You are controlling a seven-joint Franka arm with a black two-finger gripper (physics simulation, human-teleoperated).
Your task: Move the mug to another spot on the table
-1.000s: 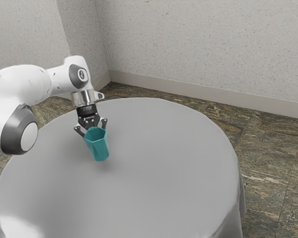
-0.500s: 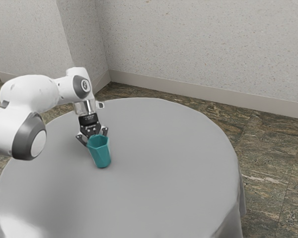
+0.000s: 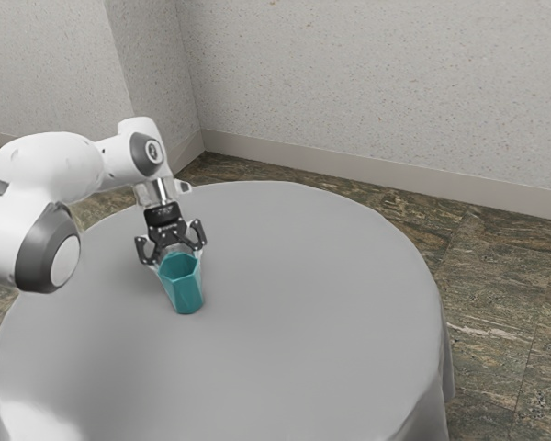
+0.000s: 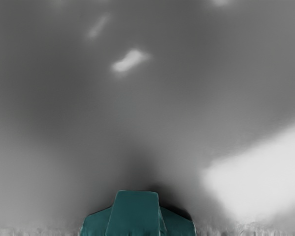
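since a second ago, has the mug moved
Yes, the mug has shifted slightly toward the near edge of the table, and it now stands less tilted.

mug (image 3: 182, 287): teal, standing on the table toward the exterior view's left
gripper (image 3: 171, 252): black, just above the mug's rim, fingers spread wide
table (image 3: 331, 303): round, grey
arm (image 3: 46, 184): white, reaching in from the exterior view's left

Side camera looks down on round grey table (image 3: 331, 303), white arm (image 3: 64, 175) at 9 o'clock; wrist camera hugs shared teal faceted mug (image 4: 136, 216).
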